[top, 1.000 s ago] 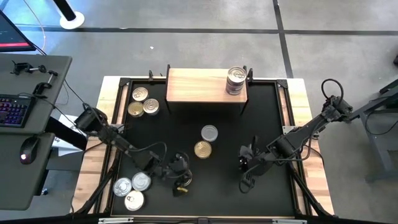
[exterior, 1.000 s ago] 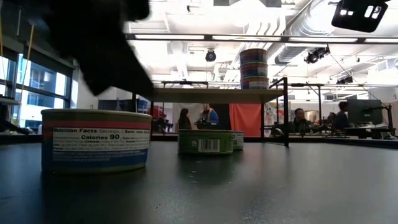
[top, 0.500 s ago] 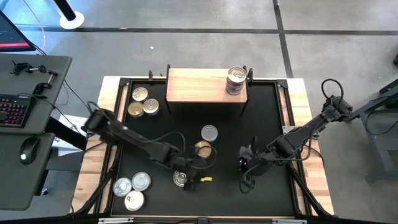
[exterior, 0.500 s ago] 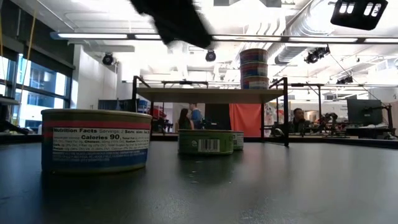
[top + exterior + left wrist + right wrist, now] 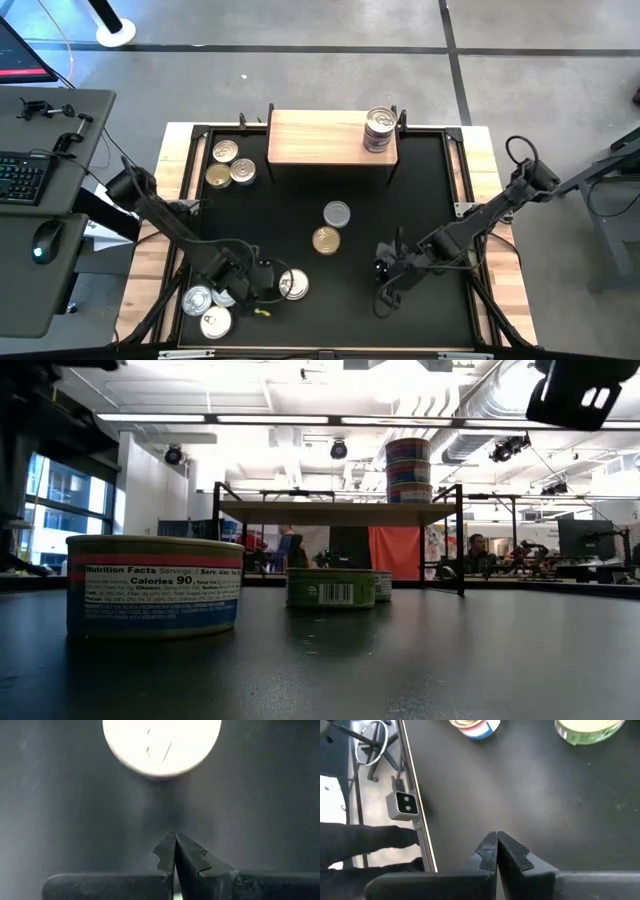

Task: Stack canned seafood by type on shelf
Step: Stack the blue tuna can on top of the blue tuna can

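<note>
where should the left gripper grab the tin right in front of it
Grip the silver-topped tin across its round side wall, coming straight down from above. It lies flat and low on the black tabletop, lid up. The left gripper is shut beside it and must open first, probably wider than the lid.

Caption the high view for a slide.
Left gripper shut beside a lone tin; right gripper idle; stacked tins on the shelf.

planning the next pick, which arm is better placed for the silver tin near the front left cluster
Left. The left gripper sits shut right beside that silver tin, while the right gripper, also shut, is across the table, nearer the gold tin.
</note>
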Available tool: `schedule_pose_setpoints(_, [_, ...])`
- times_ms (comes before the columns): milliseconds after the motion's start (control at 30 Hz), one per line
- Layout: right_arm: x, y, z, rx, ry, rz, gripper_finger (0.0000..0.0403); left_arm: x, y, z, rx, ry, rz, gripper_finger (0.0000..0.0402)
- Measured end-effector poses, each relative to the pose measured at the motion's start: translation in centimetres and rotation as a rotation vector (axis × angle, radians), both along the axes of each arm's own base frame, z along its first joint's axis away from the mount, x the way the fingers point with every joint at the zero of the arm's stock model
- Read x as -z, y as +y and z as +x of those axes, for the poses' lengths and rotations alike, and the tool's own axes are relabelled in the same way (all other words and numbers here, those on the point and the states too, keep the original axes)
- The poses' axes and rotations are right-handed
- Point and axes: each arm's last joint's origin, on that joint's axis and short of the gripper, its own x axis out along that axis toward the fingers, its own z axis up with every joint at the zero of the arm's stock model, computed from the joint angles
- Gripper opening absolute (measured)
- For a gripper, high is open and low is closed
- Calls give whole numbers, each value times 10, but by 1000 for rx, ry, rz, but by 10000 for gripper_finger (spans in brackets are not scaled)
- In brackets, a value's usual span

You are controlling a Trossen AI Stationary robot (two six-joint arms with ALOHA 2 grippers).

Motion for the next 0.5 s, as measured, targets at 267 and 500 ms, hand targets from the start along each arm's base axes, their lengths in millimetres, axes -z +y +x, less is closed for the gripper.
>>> schedule_pose_setpoints(267, [23,8,11,32,74,14,0,32,4,35,-36,-57,-19,0])
schedule_pose_setpoints(500, [42,13,16,85,151,32,0,45,16,65,-106,-159,-70,0])
